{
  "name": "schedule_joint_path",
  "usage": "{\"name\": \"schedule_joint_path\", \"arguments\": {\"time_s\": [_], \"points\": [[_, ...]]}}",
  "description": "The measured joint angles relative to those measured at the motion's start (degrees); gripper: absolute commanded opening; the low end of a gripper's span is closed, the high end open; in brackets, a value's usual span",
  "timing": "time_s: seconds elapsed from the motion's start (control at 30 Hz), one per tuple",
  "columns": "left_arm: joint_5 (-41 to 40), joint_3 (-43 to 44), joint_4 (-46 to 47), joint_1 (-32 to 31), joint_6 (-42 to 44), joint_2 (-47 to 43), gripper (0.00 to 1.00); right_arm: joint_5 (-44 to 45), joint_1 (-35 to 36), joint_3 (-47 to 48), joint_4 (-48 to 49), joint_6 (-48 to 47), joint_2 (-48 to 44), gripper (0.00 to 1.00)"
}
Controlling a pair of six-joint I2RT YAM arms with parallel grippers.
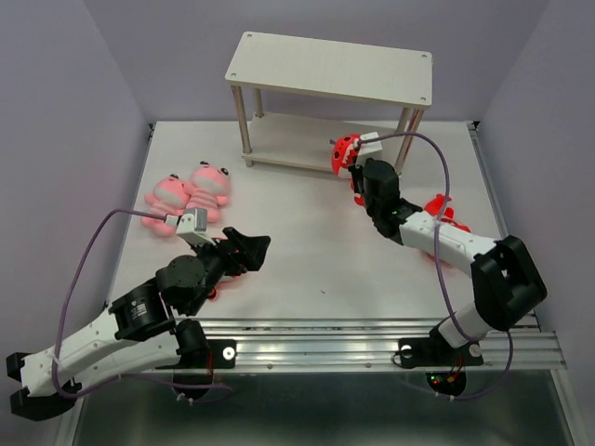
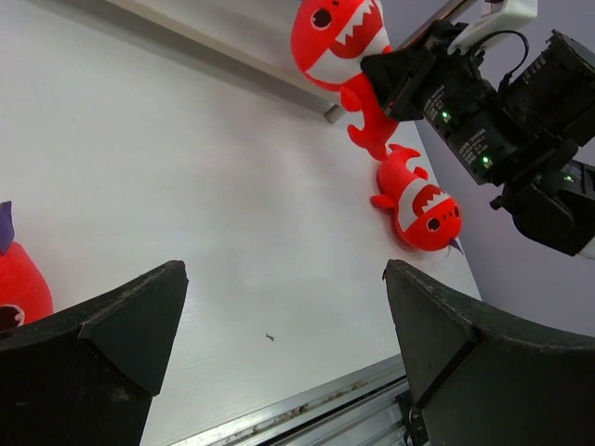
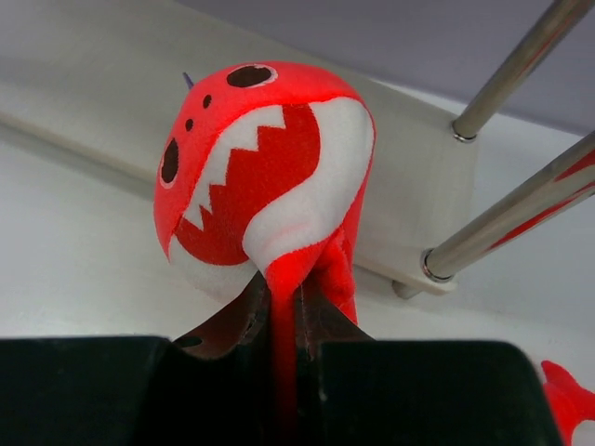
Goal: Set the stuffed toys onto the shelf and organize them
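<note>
Jaws of the right gripper [image 3: 284, 321] are pinched together on a thin red flap at the underside of a red shark toy [image 3: 270, 167], which sticks up from them with its toothy white mouth facing the wrist camera. From above, this toy [image 1: 346, 149] hangs at the front edge of the lower board of the shelf [image 1: 330, 70], just beside the right front leg; whether it touches the board I cannot tell. Both boards look bare of toys, so by my reading no toy has been placed yet and this would be the first. A second red shark [image 2: 423, 209] lies on the table [image 1: 307, 242] close to the right arm, and a third red shark [image 2: 17, 279] sits at the edge of the left wrist view, close by the left arm. The left gripper [image 2: 284, 307] stands wide apart over bare table and holds nothing. The two pink toys [image 1: 191, 190] lie side by side, touching, to the left of the shelf and well apart from it. Four toys, then, are left to fetch, and the arranging is not begun.
</note>
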Motion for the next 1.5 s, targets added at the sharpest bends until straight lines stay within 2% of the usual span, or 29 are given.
{"name": "schedule_joint_path", "arguments": {"time_s": [0.07, 0.3, 0.67, 0.77, 0.87, 0.9, 1.03, 1.1, 1.27, 1.3, 1.5], "points": [[0.1, 0.0, -0.4, 0.0, -0.6, 0.5, 0.99, 3.8, -0.1, 0.8, 5.1, -0.6, 3.6, 0.01], [0.3, -0.9, -0.9, 0.0, -2.4, -0.2, 0.99, 11.9, -0.3, 7.5, 13.6, -1.1, 15.9, 0.01], [1.5, -3.3, -1.0, 0.0, -3.7, -1.8, 0.99, 16.9, -7.0, 15.7, 17.9, 0.2, 27.0, 0.01], [1.7, -3.8, -1.1, 0.0, -3.7, -1.8, 0.99, 17.8, -8.5, 16.7, 18.8, 0.2, 28.8, 0.05], [2.0, -3.8, -1.0, 0.0, -4.0, -1.9, 0.99, 18.0, -9.1, 18.1, 20.2, 0.1, 30.9, 0.11], [2.1, -3.8, -1.0, 0.0, -4.1, -2.0, 0.99, 18.1, -9.2, 18.2, 20.7, 0.0, 31.5, 0.19], [2.6, -3.8, -1.0, 0.0, -4.4, -2.3, 0.99, 18.4, -9.2, 19.3, 23.1, -0.5, 33.6, 0.24], [2.8, -4.0, -1.0, 0.0, -4.6, -2.5, 0.99, 18.5, -9.3, 20.0, 23.6, -0.5, 34.4, 0.34], [3.3, -4.8, -1.1, 0.0, -5.0, -2.6, 0.99, 18.6, -9.9, 20.9, 24.1, -0.9, 34.9, 0.5], [3.3, -4.8, -1.1, 0.0, -5.1, -2.6, 0.99, 18.5, -10.0, 20.9, 24.2, -0.8, 34.9, 0.58], [3.6, -4.8, -1.0, 0.0, -5.2, -2.8, 0.99, 16.0, -10.3, 20.6, 24.6, -0.7, 34.7, 0.75]]}}
